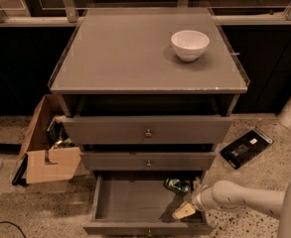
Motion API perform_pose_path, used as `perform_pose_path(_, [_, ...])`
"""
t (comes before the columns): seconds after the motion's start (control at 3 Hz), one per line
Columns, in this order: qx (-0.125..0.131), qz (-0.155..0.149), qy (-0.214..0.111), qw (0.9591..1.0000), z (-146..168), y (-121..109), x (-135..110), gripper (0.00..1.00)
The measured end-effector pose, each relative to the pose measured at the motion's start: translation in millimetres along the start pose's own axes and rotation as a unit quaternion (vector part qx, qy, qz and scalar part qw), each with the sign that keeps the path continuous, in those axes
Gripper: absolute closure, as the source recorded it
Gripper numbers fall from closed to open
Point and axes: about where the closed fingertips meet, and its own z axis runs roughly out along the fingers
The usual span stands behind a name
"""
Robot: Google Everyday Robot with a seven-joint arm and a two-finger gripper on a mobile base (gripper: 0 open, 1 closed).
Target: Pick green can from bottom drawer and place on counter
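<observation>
Bottom drawer (130, 202) open, green can (177, 185) lies at its back right, my gripper (184, 210) inside near it, open and not holding it; lift and counter (135, 53) placement not yet done.

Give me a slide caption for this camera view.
Gripper in open bottom drawer, near green can; white bowl on counter.
</observation>
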Motion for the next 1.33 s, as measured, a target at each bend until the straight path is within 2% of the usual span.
perform_pose_path(0.33, [0.001,0.009,-0.018,0.9998,15,-1,-4,0.0])
perform_pose_path(1.0, [0.003,0.011,-0.043,0.999,52,-21,-21,0.0])
perform_pose_path(1.33, [0.01,0.021,-0.029,0.9993,85,-42,-23,0.0])
